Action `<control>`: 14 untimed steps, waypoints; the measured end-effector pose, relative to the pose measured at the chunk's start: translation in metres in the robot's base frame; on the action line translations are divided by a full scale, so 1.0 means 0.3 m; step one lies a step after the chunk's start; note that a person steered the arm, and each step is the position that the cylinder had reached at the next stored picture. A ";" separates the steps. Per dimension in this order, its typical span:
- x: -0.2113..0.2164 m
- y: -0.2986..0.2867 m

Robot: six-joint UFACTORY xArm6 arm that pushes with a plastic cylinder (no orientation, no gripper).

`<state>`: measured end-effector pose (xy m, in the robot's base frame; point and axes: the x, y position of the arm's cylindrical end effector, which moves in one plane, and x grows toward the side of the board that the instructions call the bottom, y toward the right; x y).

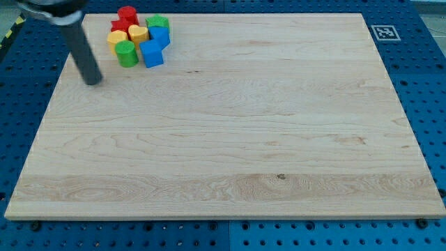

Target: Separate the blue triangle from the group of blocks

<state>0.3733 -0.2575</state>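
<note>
Wooden board on blue pegboard, near half bare wood with one small dark knot towards view's bottom. Square black-and-white marker tag off board's top-right corner.

Further up, view's top-left: my tip down on the board, dark rod slanting up and left out of frame. No jaws on this rig, just the rod, so nothing open, closed or gripped. Tip sits left of the cluster, apart from it, touching no block; nearest block is green cylinder, just to the tip's right.

Cluster packed tight near board's top edge. Front row: green cylinder, then blue block beside it on the right, front face squarish. Behind those: orange block, yellow block, second blue block. Rear: red block, green block, shapes hard to tell.

Blue triangle: cannot tell which of the two blue pieces; both touching neighbours on the cluster's right side.
</note>
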 end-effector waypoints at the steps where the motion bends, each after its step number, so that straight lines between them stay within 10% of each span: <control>1: -0.111 -0.101; 6: -0.536 -0.093; 14: -0.511 0.127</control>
<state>0.2199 -0.2194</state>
